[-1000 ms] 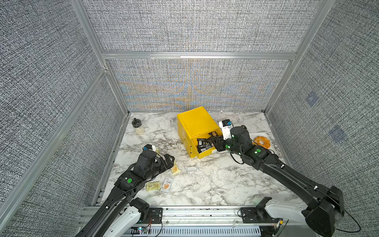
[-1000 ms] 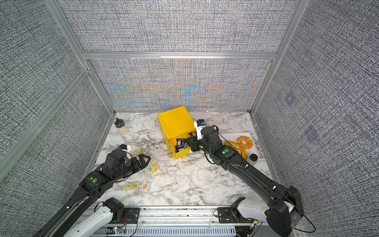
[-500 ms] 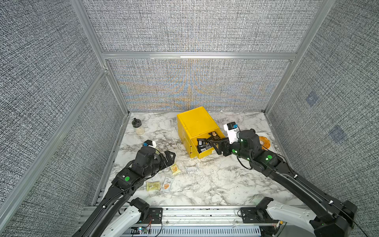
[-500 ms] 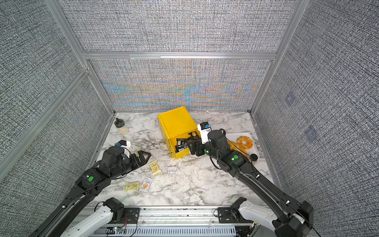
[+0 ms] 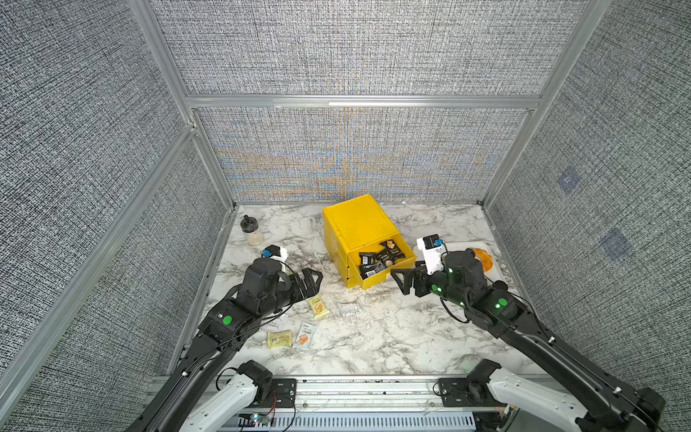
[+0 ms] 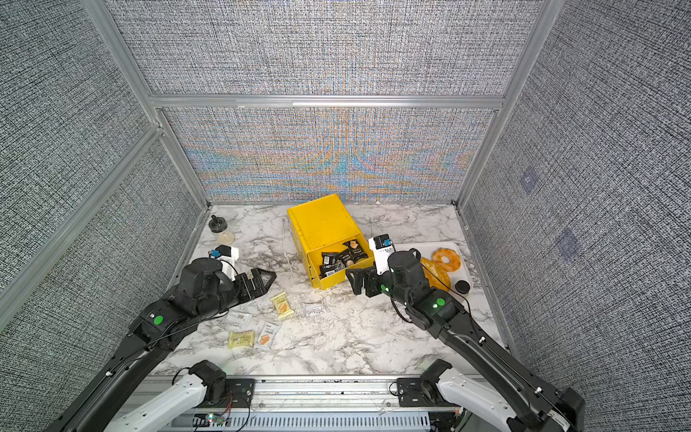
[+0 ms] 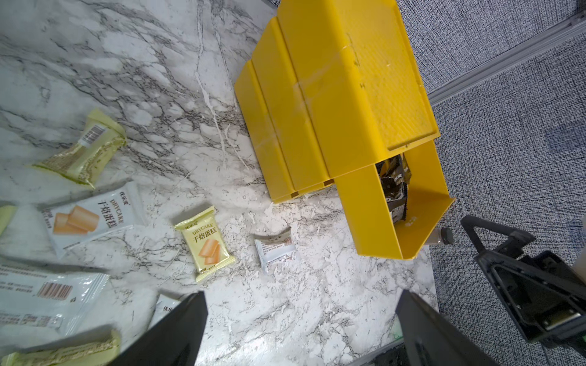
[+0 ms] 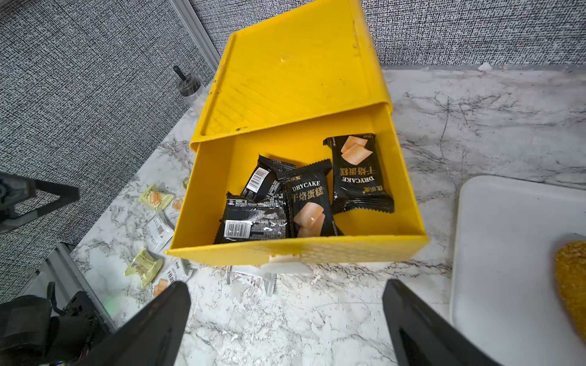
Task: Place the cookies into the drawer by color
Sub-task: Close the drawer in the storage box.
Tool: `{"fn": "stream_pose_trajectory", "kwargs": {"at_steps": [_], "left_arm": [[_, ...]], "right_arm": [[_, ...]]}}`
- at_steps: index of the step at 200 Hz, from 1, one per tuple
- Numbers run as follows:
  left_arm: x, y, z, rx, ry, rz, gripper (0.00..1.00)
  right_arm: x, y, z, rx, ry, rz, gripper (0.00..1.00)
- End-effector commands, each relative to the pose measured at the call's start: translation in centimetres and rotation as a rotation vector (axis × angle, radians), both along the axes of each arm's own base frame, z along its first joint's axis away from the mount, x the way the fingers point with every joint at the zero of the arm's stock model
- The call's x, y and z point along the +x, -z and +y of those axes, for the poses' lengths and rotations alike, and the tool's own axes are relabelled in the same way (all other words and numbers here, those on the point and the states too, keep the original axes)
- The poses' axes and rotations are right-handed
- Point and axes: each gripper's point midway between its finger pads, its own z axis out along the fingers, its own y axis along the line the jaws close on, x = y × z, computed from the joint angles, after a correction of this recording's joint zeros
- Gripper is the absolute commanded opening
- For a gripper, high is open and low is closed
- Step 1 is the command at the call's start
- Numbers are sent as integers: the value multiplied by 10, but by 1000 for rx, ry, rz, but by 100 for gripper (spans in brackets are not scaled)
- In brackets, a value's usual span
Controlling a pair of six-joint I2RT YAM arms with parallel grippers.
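The yellow drawer (image 5: pixel 359 228) (image 6: pixel 321 224) stands at the back centre, its top drawer pulled out. Several black cookies (image 5: pixel 379 260) (image 6: pixel 338 258) (image 8: pixel 304 196) lie inside it. My right gripper (image 5: pixel 399 281) (image 6: pixel 353 282) (image 8: pixel 287 294) hangs open and empty just in front of that drawer's white tab. Loose cookies lie on the marble: a pale yellow one (image 5: pixel 318 306) (image 7: pixel 205 242), a white one (image 5: pixel 349 309) (image 7: pixel 276 250), a white one with an orange picture (image 5: pixel 307 334) and another pale yellow one (image 5: pixel 278 339). My left gripper (image 5: pixel 316 283) (image 6: pixel 267 282) (image 7: pixel 301 304) is open and empty, held up near them.
A white tray (image 6: pixel 463 271) (image 8: pixel 507 240) at the right holds a bread loaf and a ring doughnut (image 6: pixel 445 259). A small black-lidded jar (image 5: pixel 251 233) stands at the back left. Fabric walls and metal rails close in the marble table.
My right gripper has opened and drawn back from over the open drawer toward the front right. My left arm has shifted only slightly.
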Motion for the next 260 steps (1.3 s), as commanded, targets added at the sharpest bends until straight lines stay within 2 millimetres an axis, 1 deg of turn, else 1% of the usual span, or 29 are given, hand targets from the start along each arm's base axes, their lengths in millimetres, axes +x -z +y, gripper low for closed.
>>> {"fn": "stream_pose_trajectory", "kwargs": {"at_steps": [1, 16, 18, 22, 39, 63, 78, 97, 120, 148, 165, 182, 207, 225, 242, 260], "left_arm": [[17, -18, -16, -10, 55, -68, 99], [30, -25, -26, -1, 78, -78, 99], [31, -26, -28, 1, 81, -78, 99], [35, -27, -31, 4, 89, -78, 99], [51, -32, -43, 22, 113, -75, 99], [73, -36, -59, 40, 138, -77, 99], [87, -36, -67, 52, 149, -79, 99], [104, -30, -74, 93, 157, -76, 99], [122, -20, -79, 159, 167, -80, 99], [135, -6, -90, 208, 226, -78, 99], [139, 0, -94, 191, 245, -57, 99], [140, 7, -95, 176, 255, -55, 99], [140, 16, -92, 194, 252, -57, 99], [139, 17, -93, 186, 254, -67, 99], [138, 18, -94, 175, 257, -78, 99], [138, 16, -94, 169, 260, -81, 99]], "right_arm": [[-9, 1, -1, 35, -9, 17, 99], [-18, 1, 1, 53, -41, 32, 99], [-20, 12, 0, 40, -44, 52, 99], [-22, 17, -1, 35, -49, 62, 99], [-29, 26, -5, 28, -53, 75, 99], [-36, 40, -10, 25, -48, 89, 96], [-38, 48, -11, 29, -43, 101, 94], [-36, 61, -10, 47, -32, 110, 93], [-33, 69, 1, 88, -58, 118, 89], [-29, 66, 19, 121, -102, 105, 84], [-24, 63, 27, 134, -107, 90, 82], [-16, 58, 33, 142, -101, 75, 81], [1, 49, 41, 138, -79, 51, 76], [13, 42, 47, 141, -66, 35, 73], [24, 35, 54, 139, -56, 21, 72], [34, 31, 60, 136, -47, 14, 72]]}}
